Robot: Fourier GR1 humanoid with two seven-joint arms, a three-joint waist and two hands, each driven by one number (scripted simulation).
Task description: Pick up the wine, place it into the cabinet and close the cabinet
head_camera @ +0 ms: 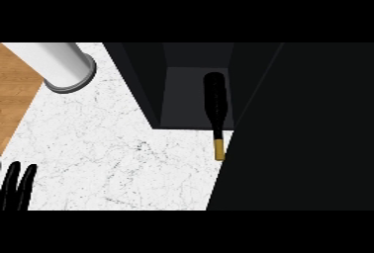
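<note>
The wine bottle [215,106] is black with a gold-capped neck. It lies on its side, its body inside the dark cabinet [194,99] and its neck sticking out over the white marble counter [110,148]. The cabinet's black door [300,128] fills the right side of the view and hides whatever is behind it. My left hand [16,187] rests at the lower left edge with its fingers straight and pointing up, far from the bottle. My right hand does not show anywhere.
A white cylinder with a grey base [66,66] stands at the back left of the counter. A wooden surface [15,94] runs along the left edge beyond the marble.
</note>
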